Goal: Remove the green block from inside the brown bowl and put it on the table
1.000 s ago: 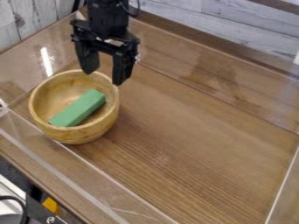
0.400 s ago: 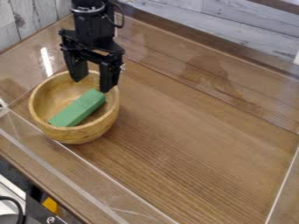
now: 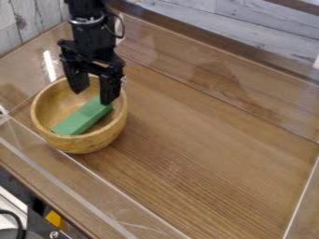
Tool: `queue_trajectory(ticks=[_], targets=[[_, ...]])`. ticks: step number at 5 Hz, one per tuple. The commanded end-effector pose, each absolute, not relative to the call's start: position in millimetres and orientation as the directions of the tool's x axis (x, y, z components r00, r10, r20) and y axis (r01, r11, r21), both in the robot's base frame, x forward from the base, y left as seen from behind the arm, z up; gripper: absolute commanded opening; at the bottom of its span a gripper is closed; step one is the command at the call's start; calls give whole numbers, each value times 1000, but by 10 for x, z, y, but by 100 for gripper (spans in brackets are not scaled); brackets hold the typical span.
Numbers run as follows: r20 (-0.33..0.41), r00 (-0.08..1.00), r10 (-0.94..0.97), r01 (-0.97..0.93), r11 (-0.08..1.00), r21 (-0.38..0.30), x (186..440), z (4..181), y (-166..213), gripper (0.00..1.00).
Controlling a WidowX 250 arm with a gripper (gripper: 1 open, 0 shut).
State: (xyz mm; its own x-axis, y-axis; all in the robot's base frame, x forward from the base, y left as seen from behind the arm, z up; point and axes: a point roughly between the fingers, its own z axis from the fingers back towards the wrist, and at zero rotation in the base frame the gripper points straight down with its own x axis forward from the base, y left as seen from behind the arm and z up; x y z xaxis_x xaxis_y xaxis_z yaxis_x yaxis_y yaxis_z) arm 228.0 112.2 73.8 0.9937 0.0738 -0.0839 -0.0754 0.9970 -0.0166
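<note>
The brown bowl (image 3: 50, 138) stands on the table (image 3: 212, 140) at the left. In it lies the green block (image 3: 81, 117), slanting from lower left to upper right. My black gripper (image 3: 93, 90) hangs straight down over the bowl's far rim, just above the block's upper end. Its two fingers (image 3: 110, 87) stand wide apart with nothing between them, so it is open. They do not touch the block.
Low clear plastic walls (image 3: 149, 210) edge the table along the front and the right. A pale plank wall (image 3: 249, 28) runs behind it. Bare wood-grain tabletop stretches to the right of the bowl.
The gripper has moved left and down, from beside the bowl's far right rim to above the block's upper end. It stayed open. Bowl and block have not moved.
</note>
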Motion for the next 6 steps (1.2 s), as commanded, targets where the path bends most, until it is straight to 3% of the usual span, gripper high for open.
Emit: queue_trajectory(ticks=[1, 6], targets=[[-43, 996, 76, -77, 997, -10, 2298, 741, 1190, 100], [-6, 997, 74, -75, 996, -40, 2295, 598, 1227, 100]])
